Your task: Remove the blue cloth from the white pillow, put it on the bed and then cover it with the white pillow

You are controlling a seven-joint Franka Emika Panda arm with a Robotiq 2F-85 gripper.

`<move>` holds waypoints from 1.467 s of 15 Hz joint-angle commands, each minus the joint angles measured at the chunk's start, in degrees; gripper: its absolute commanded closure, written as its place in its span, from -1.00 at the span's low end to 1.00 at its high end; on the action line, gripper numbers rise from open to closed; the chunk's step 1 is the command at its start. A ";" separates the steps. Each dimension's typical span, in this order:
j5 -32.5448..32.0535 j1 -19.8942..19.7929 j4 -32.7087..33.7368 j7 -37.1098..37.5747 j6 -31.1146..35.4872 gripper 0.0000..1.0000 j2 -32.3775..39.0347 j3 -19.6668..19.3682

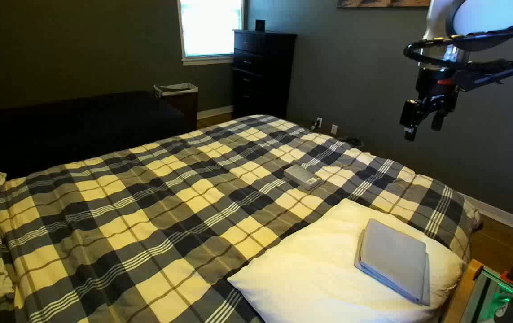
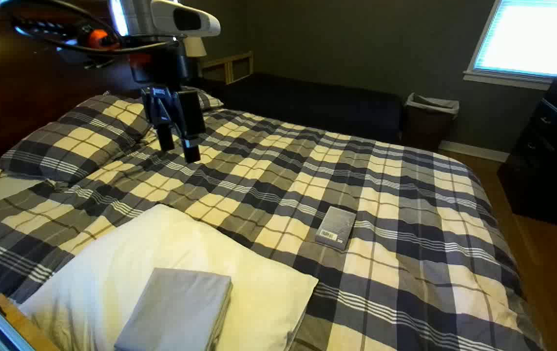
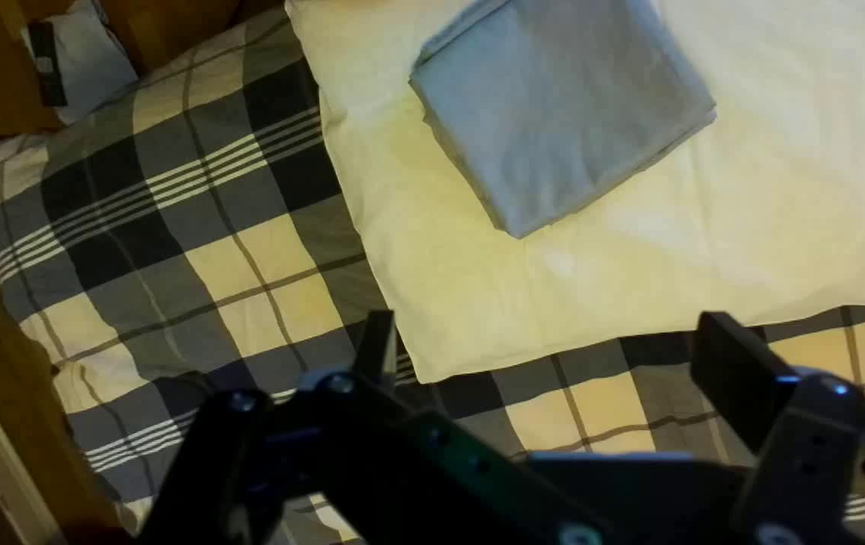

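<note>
The blue cloth [image 1: 393,260] is a folded pale blue-grey square lying flat on top of the white pillow [image 1: 310,269]. In an exterior view the cloth [image 2: 178,307] rests on the pillow [image 2: 254,278] near the bottom edge of the picture. The pillow lies on the plaid bed [image 1: 162,211] near its edge. My gripper [image 1: 423,130] is open and empty, high above the bed; it also shows in the other exterior picture [image 2: 179,151]. In the wrist view the open fingers [image 3: 549,325] frame the pillow's corner [image 3: 493,318], with the cloth [image 3: 568,98] beyond them.
A small grey box [image 1: 302,177] lies on the bed beyond the pillow. Plaid pillows [image 2: 88,131] lie at the headboard. A dark couch [image 2: 307,105], a hamper [image 2: 432,114] and a black dresser [image 1: 263,72] stand around the bed. The robot's wooden-edged mount [image 1: 467,291] is beside the pillow.
</note>
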 commanded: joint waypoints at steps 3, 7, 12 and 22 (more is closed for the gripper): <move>0.17 0.73 -0.11 1.70 -0.22 -1.00 0.98 -1.26; 0.71 0.85 -4.47 4.51 1.98 -1.00 4.08 -1.24; 0.61 1.39 -11.79 7.08 11.61 -1.00 8.65 -1.07; -0.28 1.32 -19.01 9.25 35.53 -1.00 22.89 -0.46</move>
